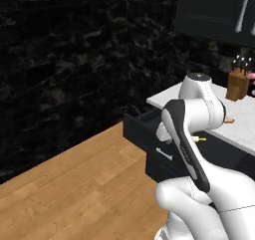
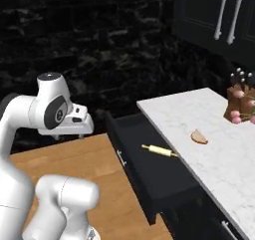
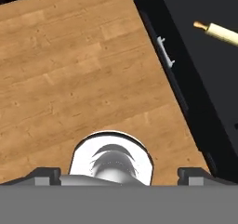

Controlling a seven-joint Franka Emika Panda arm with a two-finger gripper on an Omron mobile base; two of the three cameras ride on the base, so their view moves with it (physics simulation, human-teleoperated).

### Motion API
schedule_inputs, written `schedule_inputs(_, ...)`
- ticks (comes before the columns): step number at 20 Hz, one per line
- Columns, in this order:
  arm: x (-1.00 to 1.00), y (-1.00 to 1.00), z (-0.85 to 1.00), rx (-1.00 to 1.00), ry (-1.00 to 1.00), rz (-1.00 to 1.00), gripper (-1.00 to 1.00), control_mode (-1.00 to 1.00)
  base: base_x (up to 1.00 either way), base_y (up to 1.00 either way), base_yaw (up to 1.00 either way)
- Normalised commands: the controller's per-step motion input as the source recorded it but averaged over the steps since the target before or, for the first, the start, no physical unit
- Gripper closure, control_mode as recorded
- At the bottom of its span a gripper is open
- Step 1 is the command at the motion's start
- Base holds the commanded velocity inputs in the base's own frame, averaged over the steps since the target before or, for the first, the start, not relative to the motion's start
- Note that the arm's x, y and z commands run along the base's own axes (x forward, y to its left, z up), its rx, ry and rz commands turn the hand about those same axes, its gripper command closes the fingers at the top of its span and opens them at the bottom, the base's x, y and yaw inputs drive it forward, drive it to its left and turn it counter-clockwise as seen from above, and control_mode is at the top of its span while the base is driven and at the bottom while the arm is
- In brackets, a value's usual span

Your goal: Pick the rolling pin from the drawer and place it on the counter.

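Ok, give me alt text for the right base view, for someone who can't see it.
A pale rolling pin lies inside an open black drawer pulled out below a white marble counter. The white robot arm is at the left, over the wooden floor. On the counter lie a brown bread piece and a knife block.

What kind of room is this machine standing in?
Most likely a kitchen, a computer-drawn one. A white marble counter sits on black cabinets, with a knife block and a piece of bread on it. A rolling pin lies in an open drawer below.
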Motion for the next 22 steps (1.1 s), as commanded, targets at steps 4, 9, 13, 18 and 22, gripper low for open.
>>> schedule_inputs(4,0.0,0.0,0.0,0.0,0.0,0.0,-1.0,1.0,-0.25,-0.94,0.3)
schedule_inputs(9,0.0,0.0,0.0,0.0,0.0,0.0,-1.0,1.0,-0.31,-0.98,0.19)
schedule_inputs(13,0.0,0.0,0.0,0.0,0.0,0.0,-1.0,1.0,-0.04,-0.54,0.25)
schedule_inputs(18,0.0,0.0,0.0,0.0,0.0,0.0,-1.0,1.0,0.01,-0.47,0.4)
schedule_inputs(22,0.0,0.0,0.0,0.0,0.0,0.0,-1.0,1.0,0.02,-0.55,0.46)
